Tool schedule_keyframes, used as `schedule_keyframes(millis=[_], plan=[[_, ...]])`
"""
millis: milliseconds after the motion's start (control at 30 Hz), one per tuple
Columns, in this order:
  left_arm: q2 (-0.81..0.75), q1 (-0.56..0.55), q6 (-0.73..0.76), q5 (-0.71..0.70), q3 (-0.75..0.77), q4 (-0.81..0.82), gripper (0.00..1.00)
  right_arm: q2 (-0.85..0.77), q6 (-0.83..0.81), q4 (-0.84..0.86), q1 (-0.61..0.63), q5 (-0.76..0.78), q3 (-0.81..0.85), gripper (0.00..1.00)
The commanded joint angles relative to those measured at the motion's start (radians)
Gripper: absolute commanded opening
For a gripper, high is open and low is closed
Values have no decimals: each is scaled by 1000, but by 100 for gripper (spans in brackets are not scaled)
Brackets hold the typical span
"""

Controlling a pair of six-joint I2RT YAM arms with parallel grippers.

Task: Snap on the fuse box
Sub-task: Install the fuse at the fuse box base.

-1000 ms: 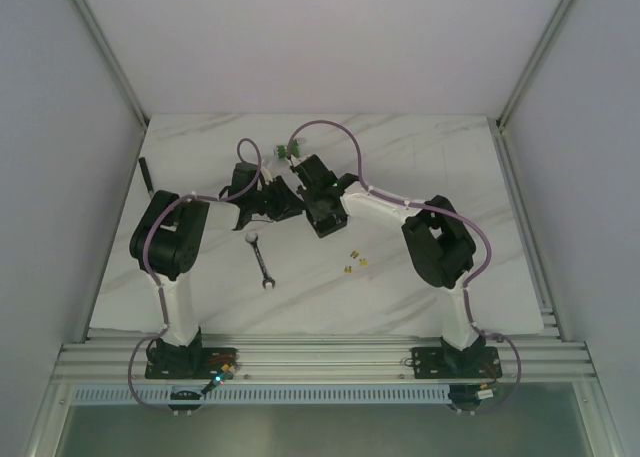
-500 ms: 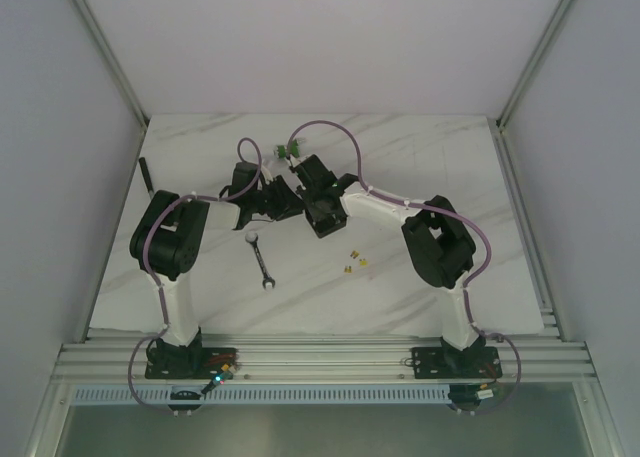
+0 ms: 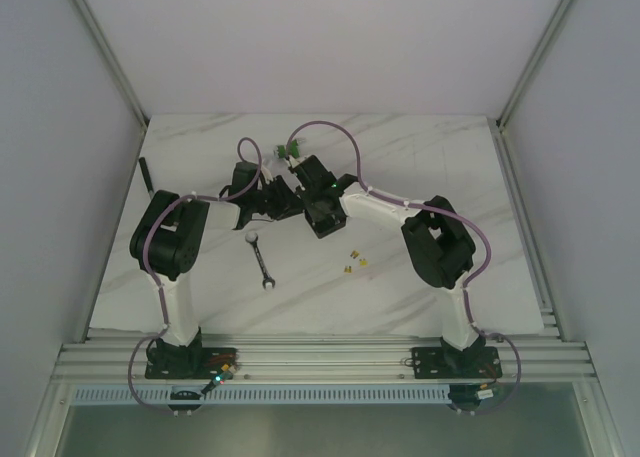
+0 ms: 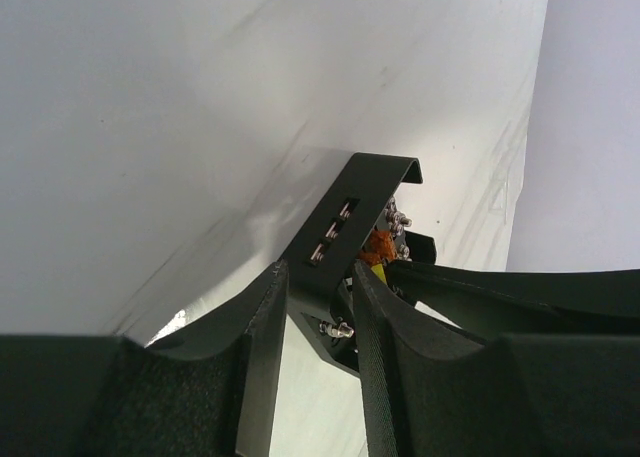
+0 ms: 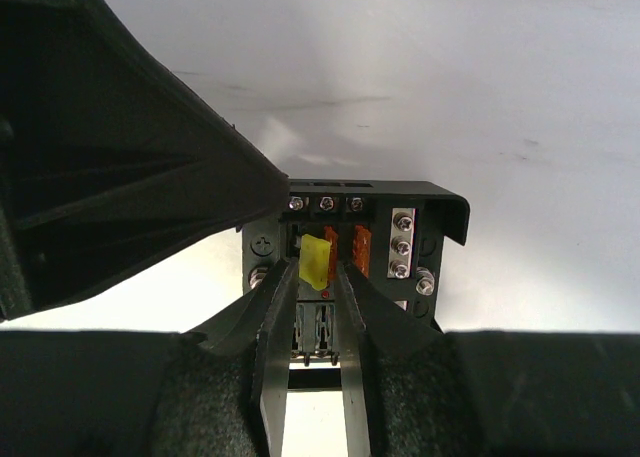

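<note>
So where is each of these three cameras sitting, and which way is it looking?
Top external: fixed above and behind, looking down at the table; the left arm and right arm show whole.
Left wrist: on the left arm's wrist, looking along the left gripper, clamped on a wall of the fuse box.
Right wrist: on the right arm's wrist, looking along the right gripper, a yellow fuse between its fingertips.
Shared: both wrist views show the fuse box.

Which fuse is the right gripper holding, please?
The yellow fuse, pinched in the right gripper over the fuse box. The orange fuses beside it sit in their slots, and the other yellow fuses lie loose on the table.
</note>
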Motion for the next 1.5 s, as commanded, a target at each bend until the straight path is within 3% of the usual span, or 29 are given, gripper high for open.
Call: schedule_keyframes(millis=[0, 500, 1467], plan=[[16, -4, 0, 15, 29, -8, 40, -43, 1, 11, 8, 27, 22, 29], [26, -5, 15, 20, 41, -38, 35, -19, 4, 26, 8, 29, 32, 31], [26, -7, 14, 23, 41, -40, 34, 28, 1, 16, 8, -4, 51, 29]])
